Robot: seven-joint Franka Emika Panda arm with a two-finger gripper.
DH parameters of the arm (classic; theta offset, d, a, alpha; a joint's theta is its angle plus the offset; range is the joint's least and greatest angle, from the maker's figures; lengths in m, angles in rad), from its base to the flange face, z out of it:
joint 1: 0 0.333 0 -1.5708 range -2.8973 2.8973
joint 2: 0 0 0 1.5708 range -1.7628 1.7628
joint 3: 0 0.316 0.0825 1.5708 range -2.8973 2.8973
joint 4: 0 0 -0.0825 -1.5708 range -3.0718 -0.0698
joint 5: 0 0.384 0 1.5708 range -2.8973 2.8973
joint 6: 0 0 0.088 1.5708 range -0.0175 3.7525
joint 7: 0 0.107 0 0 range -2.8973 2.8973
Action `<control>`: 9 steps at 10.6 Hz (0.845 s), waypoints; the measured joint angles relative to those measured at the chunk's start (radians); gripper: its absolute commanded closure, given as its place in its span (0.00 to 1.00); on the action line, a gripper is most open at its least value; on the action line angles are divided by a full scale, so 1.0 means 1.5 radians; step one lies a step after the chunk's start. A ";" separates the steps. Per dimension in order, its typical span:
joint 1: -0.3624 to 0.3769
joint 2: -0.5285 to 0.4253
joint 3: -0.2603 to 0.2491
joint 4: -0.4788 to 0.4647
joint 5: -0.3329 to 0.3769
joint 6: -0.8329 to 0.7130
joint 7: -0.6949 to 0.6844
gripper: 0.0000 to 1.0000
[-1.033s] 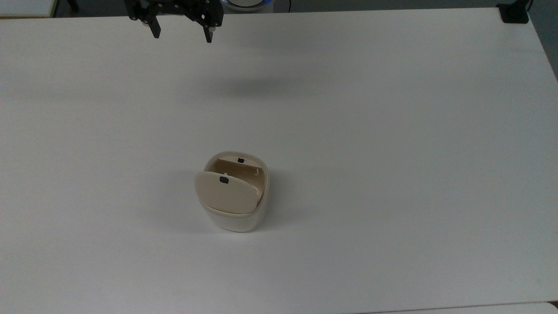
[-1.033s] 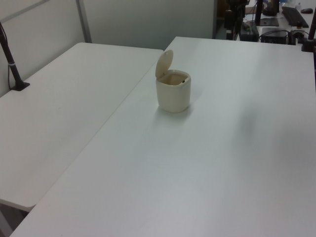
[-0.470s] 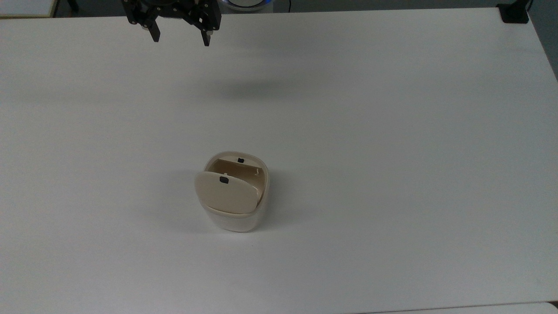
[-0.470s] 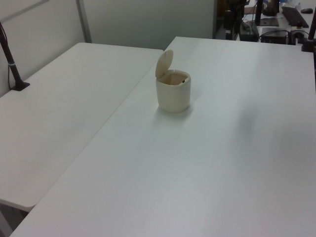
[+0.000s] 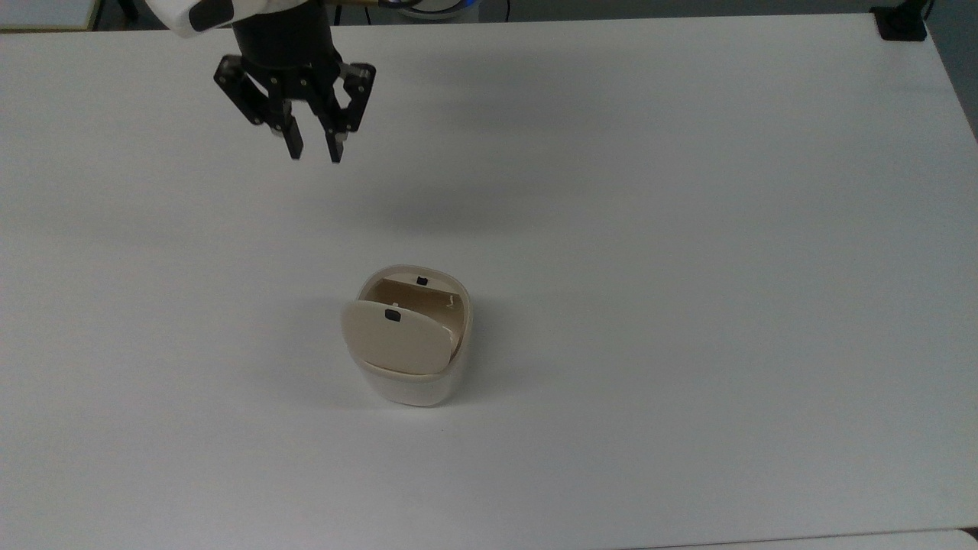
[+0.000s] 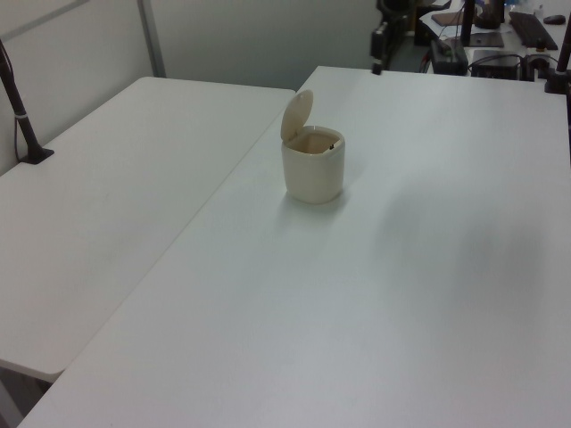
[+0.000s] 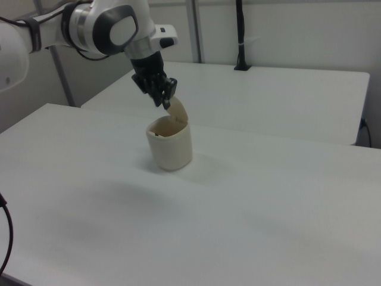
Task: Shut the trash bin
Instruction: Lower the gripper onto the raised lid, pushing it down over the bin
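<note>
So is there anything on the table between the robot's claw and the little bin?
No. In the top view, only bare white table lies between the gripper and the trash bin.

White table (image 5: 688,229) w/ matte top fills the top view; soft shadow patches on it. Second white table (image 6: 116,187) butts against it on the left view's left, thin seam btwn them. Black pole (image 6: 18,107) clamped at that table's far edge. Pale partition wall (image 6: 259,36) behind. Cluttered desk w/ keyboard (image 6: 533,28) at the left view's top right.
</note>
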 measured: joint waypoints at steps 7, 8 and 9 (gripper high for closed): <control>0.035 0.126 0.003 0.056 0.035 0.419 0.067 0.91; 0.042 0.146 0.003 0.057 0.035 0.444 0.069 0.91; 0.050 0.164 0.003 0.058 0.035 0.463 0.069 0.91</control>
